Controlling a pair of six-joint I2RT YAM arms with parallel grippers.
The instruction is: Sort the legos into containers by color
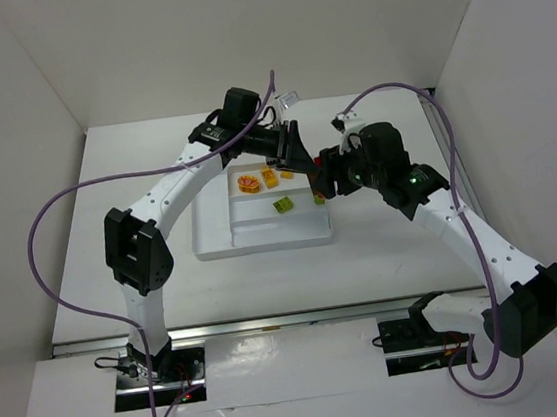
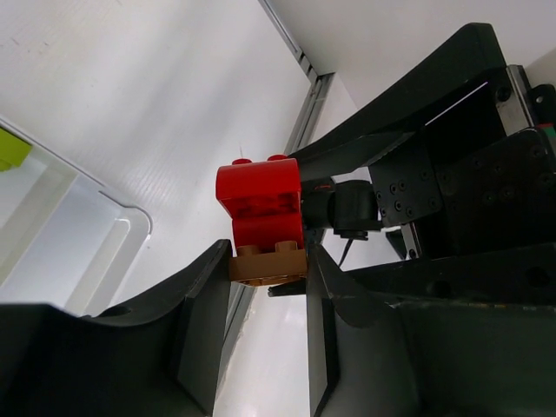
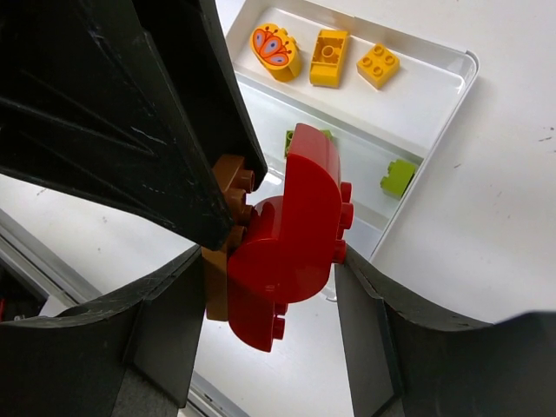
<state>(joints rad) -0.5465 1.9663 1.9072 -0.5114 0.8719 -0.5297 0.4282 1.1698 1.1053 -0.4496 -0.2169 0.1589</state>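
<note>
I count one white tray (image 3: 473, 62), two yellow bricks (image 3: 328, 58) (image 3: 379, 65), one round orange piece (image 3: 275, 50), two lime green bricks (image 1: 283, 205) (image 3: 398, 176), one red brick (image 3: 291, 226), one brown-orange brick (image 2: 268, 263), and two hands, the left hand (image 2: 268, 261) and the right hand (image 3: 276, 259).

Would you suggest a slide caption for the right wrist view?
Right hand grips the red brick, left hand the attached brown brick, beside the white tray.

Lime brick (image 2: 10, 149) cut by L edge; red brick (image 3: 291, 226) obscures brown brick (image 3: 215, 287).

Left gripper (image 2: 269, 261) and right gripper (image 3: 269, 278) crowd the tray's (image 1: 213, 248) far right corner; its left section lies open.
</note>
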